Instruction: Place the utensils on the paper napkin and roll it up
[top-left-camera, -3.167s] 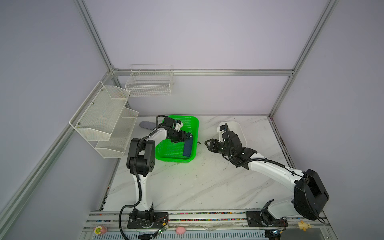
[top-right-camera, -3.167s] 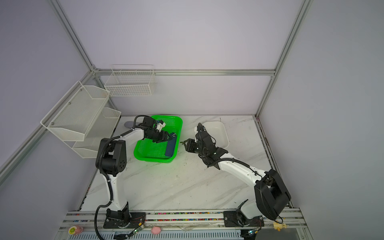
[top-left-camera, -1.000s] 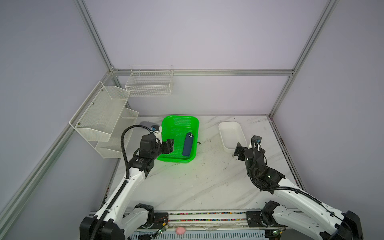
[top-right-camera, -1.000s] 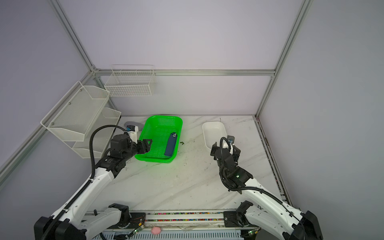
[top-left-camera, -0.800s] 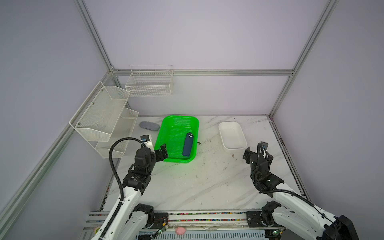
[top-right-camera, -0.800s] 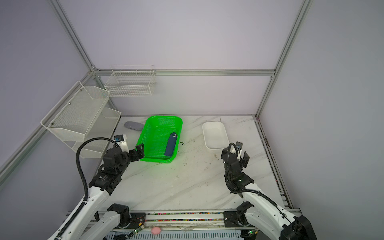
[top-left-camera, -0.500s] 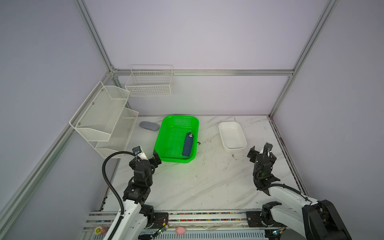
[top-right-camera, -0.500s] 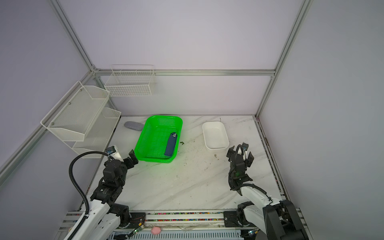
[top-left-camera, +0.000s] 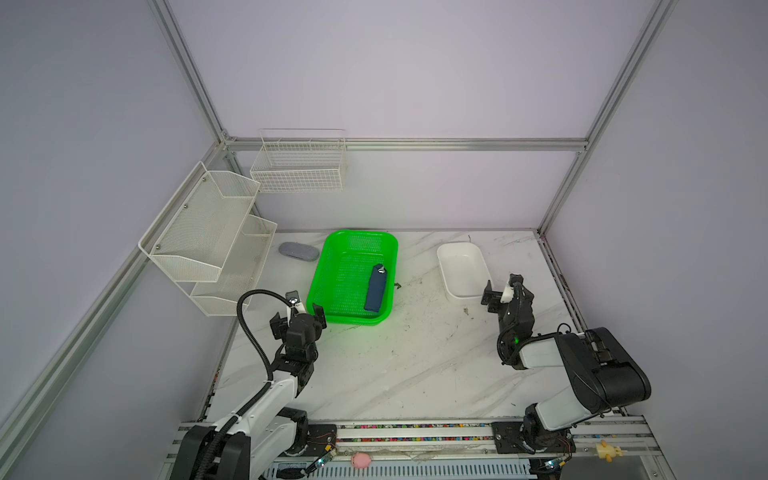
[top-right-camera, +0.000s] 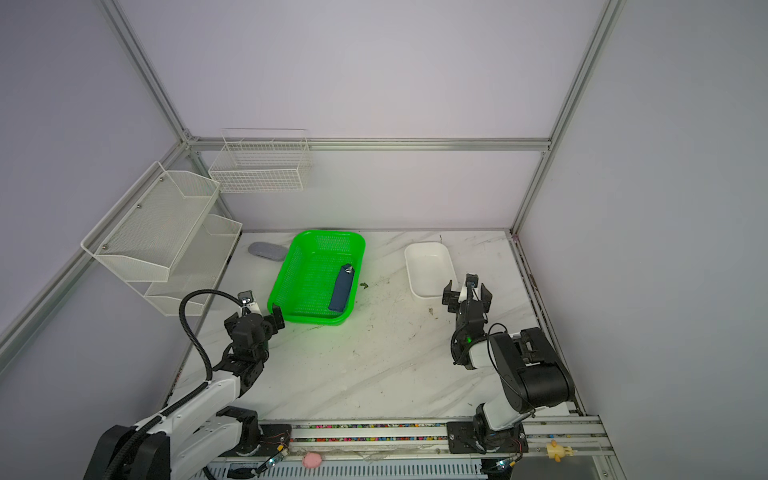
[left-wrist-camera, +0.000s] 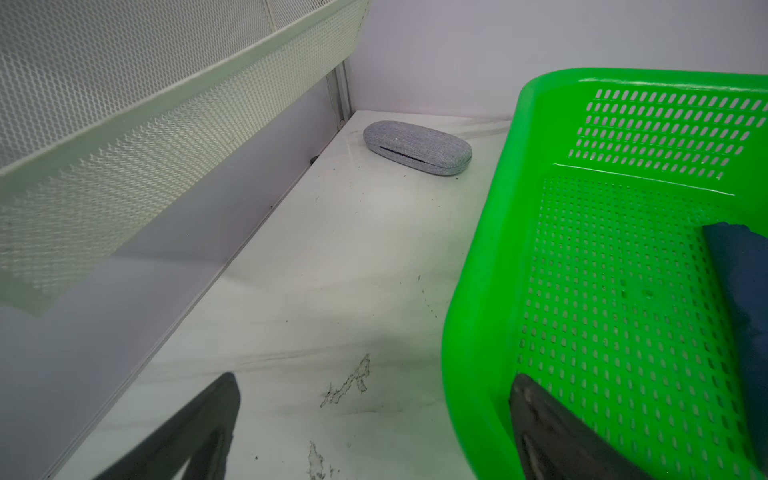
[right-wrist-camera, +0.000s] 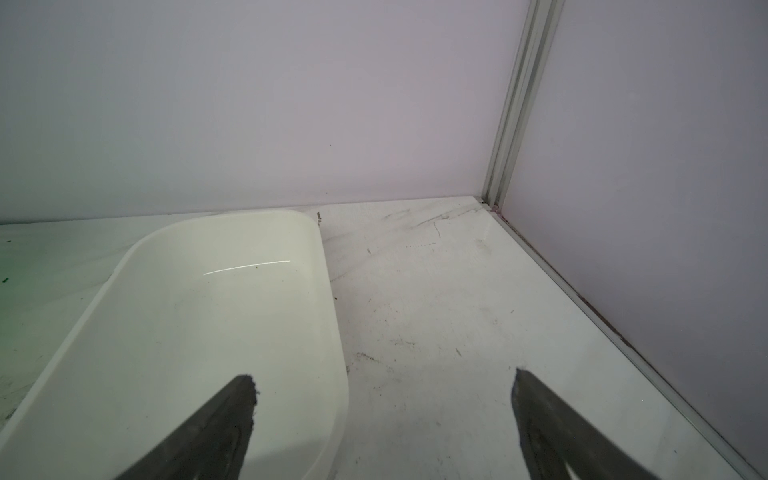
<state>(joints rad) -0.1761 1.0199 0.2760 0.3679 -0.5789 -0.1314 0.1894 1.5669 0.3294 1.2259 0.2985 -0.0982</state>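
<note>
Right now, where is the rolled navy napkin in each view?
In a top view: napkin roll lies in the green basket, along its right side.
In a top view: same spot.
Left wrist: one navy end on the basket floor, cut off by the frame.
Right wrist: not in it.
Shared landmark: the green basket, absent from the right wrist.
</note>
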